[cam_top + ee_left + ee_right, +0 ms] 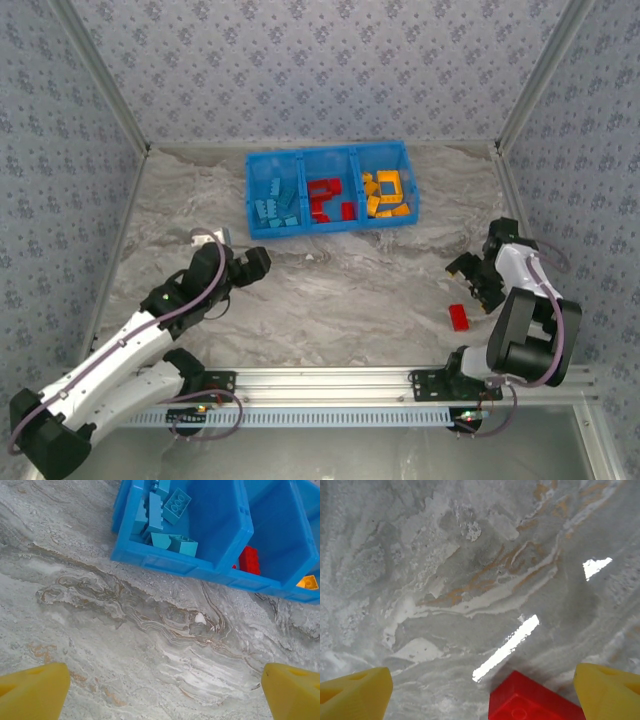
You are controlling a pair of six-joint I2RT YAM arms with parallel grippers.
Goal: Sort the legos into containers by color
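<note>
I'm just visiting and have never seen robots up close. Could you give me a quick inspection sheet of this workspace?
Surface: grey marbled tabletop, flat.
Job's things: bright blue three-compartment plastic bin holds blue bricks left, red bricks middle, orange bricks right; one small red plastic brick lies loose by the right arm.
Clutter: nothing seen.
Grippers: left gripper open, over bare table near the bin; right gripper open, that brick beside its yellow fingers, untouched.
Cables: purplish cable along each arm.
Surroundings: patterned wallpaper walls, aluminium rail in front.
</note>
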